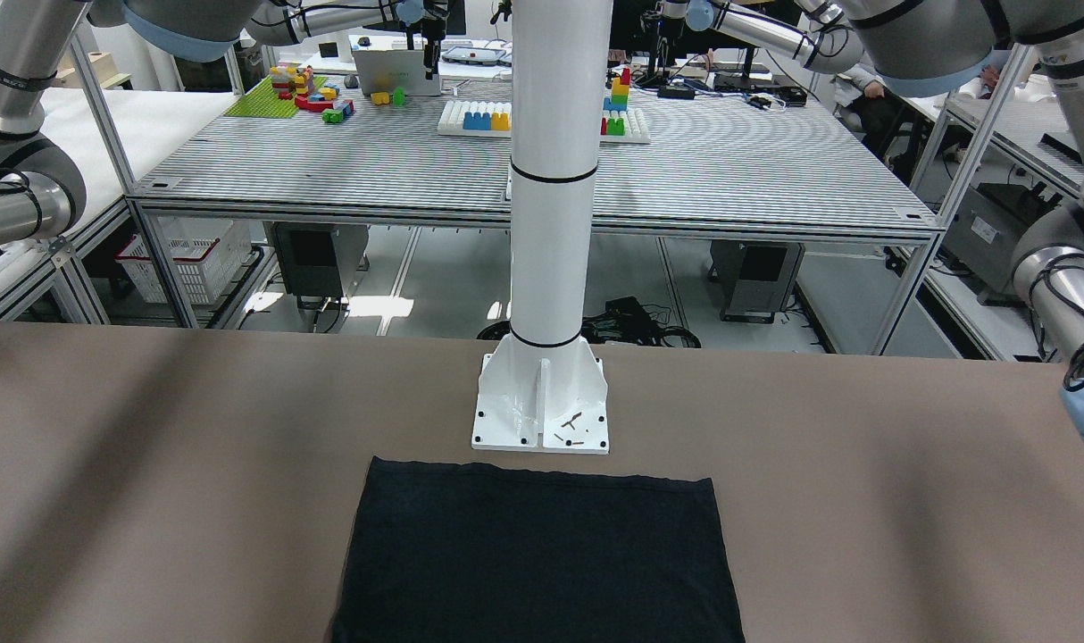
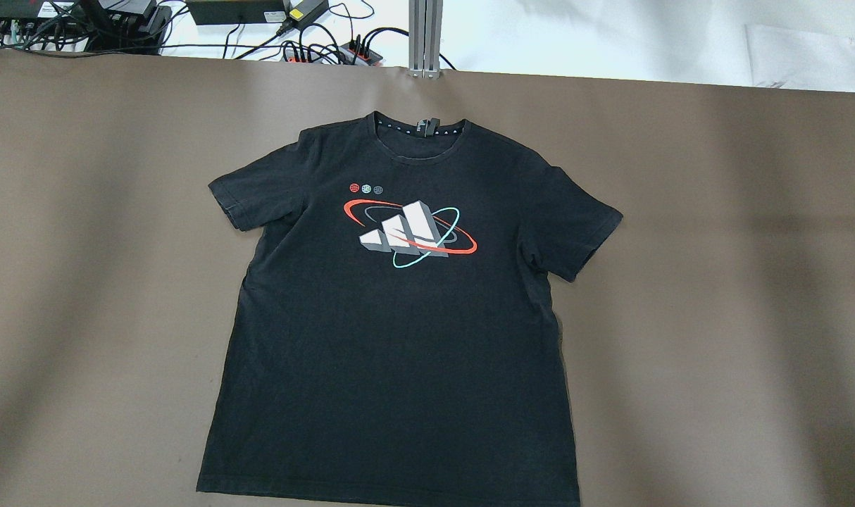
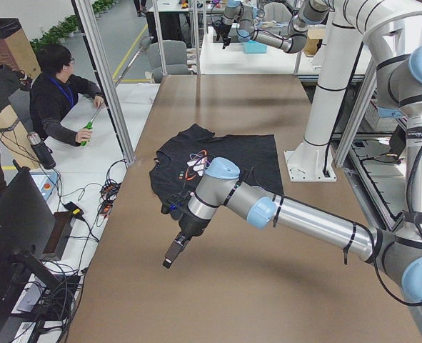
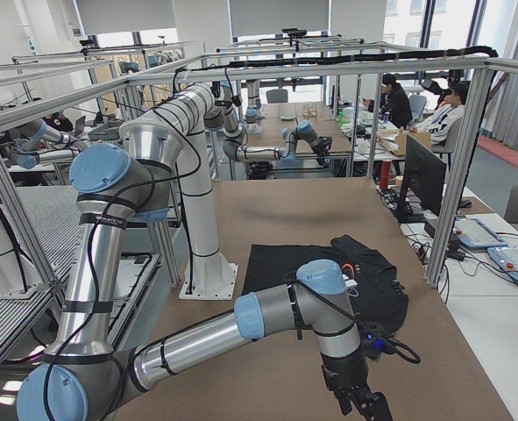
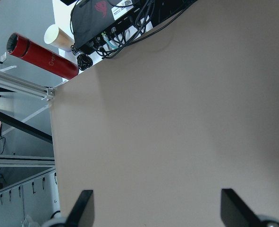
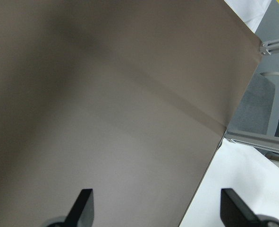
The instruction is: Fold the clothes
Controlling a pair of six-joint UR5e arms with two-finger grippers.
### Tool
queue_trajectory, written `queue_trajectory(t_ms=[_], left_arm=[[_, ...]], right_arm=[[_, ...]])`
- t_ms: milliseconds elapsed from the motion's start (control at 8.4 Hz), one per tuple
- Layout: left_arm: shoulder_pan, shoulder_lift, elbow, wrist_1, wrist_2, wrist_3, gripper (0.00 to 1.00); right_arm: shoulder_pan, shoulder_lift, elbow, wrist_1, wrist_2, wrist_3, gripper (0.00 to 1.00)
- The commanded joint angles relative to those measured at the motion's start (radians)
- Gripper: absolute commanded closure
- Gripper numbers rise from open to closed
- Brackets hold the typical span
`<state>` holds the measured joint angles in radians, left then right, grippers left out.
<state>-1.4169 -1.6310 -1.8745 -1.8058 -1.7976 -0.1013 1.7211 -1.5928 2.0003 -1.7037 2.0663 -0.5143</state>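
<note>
Your garment is a black short-sleeved T-shirt (image 2: 392,338), not a plain cloth: it carries a chest print (image 2: 410,234) of three pale slanted bars ringed by a red and a teal ellipse, with three small round marks above it. It lies flat and face up in the middle of the brown table (image 2: 716,282), both sleeves spread out to the sides, the ribbed round collar (image 2: 420,144) toward the far edge and the straight hem toward the robot. The fabric is matte and soft, with shallow creases near the armpits and slightly wavy side seams. In the front-facing view the hem lies just beside the glossy white base plate (image 1: 542,420) of the round pillar (image 1: 551,179); you cannot tell whether they touch. The table cover is smooth, dull and uniform. The left gripper (image 5: 158,208) has its dark, flat-tipped fingers spread wide over bare table near a corner, holding nothing. The right gripper (image 6: 158,208) is likewise spread wide and empty above bare table near an edge. Both sit well apart from the T-shirt.
</note>
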Motion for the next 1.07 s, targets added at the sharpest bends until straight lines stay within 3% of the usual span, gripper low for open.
queue_trajectory(t_ms=[0,952], left_arm=[[0.000,0.019,0.000,-0.007,0.001,0.009,0.06],[0.000,0.066,0.011,-0.052,0.000,-0.001,0.06]], right_arm=[[0.001,-0.001,0.000,-0.001,0.002,-0.001,0.06],[-0.006,-0.013,-0.006,-0.001,0.044,-0.004,0.06]])
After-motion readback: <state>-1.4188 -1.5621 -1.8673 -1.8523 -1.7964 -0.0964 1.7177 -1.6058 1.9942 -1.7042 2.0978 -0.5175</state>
